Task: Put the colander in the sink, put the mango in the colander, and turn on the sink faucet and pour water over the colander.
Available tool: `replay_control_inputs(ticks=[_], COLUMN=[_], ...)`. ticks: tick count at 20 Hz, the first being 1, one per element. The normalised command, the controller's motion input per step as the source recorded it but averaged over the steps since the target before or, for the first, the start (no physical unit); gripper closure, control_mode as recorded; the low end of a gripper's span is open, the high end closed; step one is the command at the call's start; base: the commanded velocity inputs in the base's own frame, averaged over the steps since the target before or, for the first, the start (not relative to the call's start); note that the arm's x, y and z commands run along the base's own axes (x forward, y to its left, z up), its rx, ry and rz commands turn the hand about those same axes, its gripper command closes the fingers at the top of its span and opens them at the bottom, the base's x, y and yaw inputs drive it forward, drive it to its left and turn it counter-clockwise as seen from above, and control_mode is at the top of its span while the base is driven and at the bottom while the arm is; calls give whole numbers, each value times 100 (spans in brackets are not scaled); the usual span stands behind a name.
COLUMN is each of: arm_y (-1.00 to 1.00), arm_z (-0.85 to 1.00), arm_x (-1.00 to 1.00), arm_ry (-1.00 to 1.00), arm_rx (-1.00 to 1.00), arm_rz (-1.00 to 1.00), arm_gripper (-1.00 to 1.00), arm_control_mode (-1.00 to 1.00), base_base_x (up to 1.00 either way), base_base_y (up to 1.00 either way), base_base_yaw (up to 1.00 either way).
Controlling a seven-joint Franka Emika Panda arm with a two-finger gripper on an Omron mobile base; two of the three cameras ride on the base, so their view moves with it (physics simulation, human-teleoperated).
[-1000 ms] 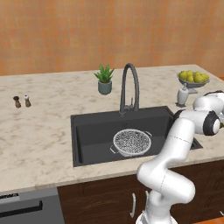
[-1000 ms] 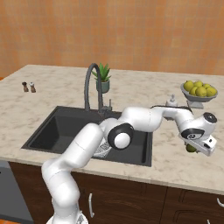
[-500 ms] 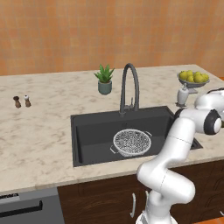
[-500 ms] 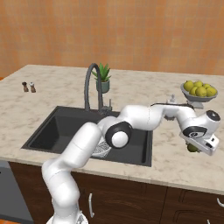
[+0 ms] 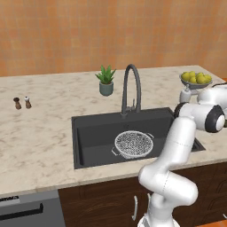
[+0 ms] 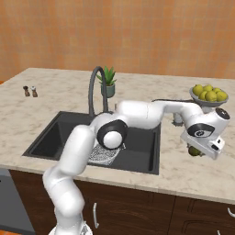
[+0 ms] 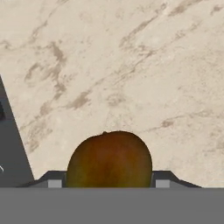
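Two fingertips (image 7: 54,183) of the hand (image 7: 108,183) flank the mango (image 7: 109,159), gripping it by the table's (image 7: 131,65) front edge, right of the sink (image 6: 142,147). Colander (image 5: 133,143) sits in the sink.

My arm rises from the base, bends at a thick elbow and stretches far out to my right, low over the table. My wrist is turned down at the end of that reach, so my hand (image 6: 196,150) points at the surface below. In the hand view my two fingertips (image 7: 54,182) stand on either side of the mango (image 7: 109,159), tight against its flanks, the fruit filling the gap between them. My jaws are part way closed, clamped on it. From the right base view the mango (image 6: 194,151) peeks out just under my hand.
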Motion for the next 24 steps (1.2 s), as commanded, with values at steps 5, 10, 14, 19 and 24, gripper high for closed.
replay_control_inputs(ticks=[5,10,14,19,24], arm_y=[100,100,96,62,58], arm_z=[1,3,0,0,0], arm_x=[-3,0,0,-9,-6], arm_ry=[12,11,8,0,-14], arm_rx=[2,4,14,23,24], arm_rz=[18,25,34,38,27], arm_gripper=[100,100,100,100,100], arm_control_mode=[-100,-100,-100,-100,-100], base_base_x=[0,0,0,0,0], base_base_y=[0,0,0,0,0], base_base_yaw=[0,0,0,0,0])
